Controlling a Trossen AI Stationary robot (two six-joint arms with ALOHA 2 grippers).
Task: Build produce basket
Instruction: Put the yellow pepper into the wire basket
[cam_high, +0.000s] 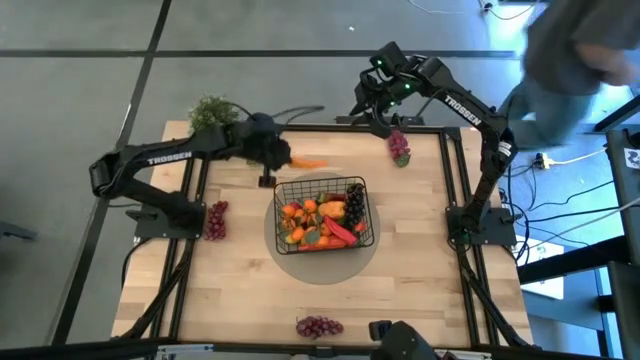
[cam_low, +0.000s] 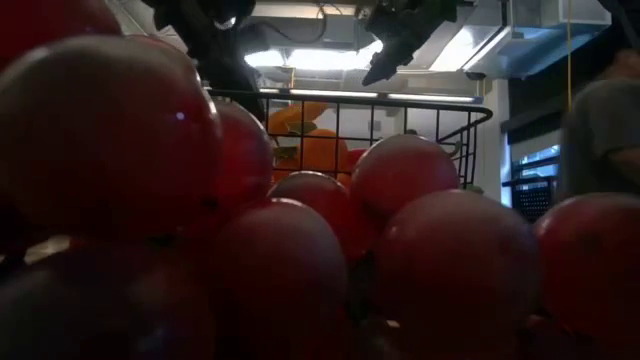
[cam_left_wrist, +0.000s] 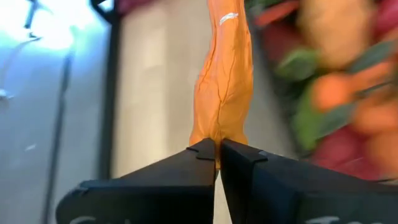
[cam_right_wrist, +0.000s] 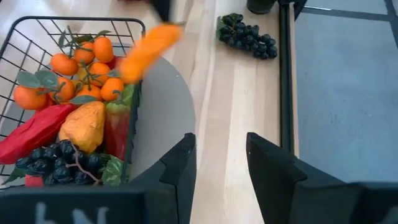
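Carrot (cam_high: 310, 163): pinched at one end by left hand (cam_high: 283, 157), held above surface just beside basket (cam_high: 282, 192), ready for loading. Basket: mid-surface, part-filled with produce. Right hand (cam_high: 385, 118): parted, empty, at far edge.

Dim, blurred low view; bright overhead.
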